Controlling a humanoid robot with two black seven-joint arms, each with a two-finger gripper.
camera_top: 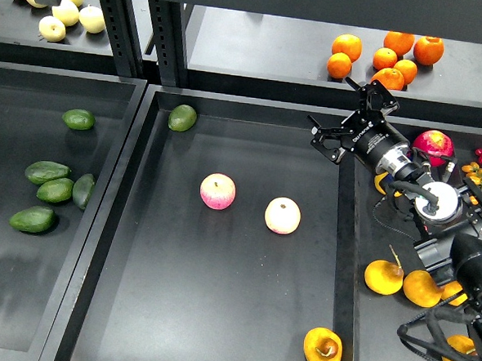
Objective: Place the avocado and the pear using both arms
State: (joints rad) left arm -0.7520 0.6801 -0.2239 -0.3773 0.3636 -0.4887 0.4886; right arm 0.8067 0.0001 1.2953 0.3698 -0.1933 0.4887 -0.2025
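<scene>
A green oval avocado (182, 117) lies in the far left corner of the middle black tray (217, 310). An orange-yellow pear (322, 349) with a brown stem in a dark dimple lies at the tray's front right, near its right wall. My right gripper (343, 115) is open and empty. It hangs over the divider between the middle and right trays, far from both fruits. My left arm is out of view.
Two pink-and-yellow apples (217, 191) (282, 215) lie mid-tray. Several dark avocados (47, 171) fill the left tray. More pears (384, 277) and a red apple (434, 146) lie in the right tray under my arm. Oranges (385, 58) and pale apples (67, 12) sit on the back shelf.
</scene>
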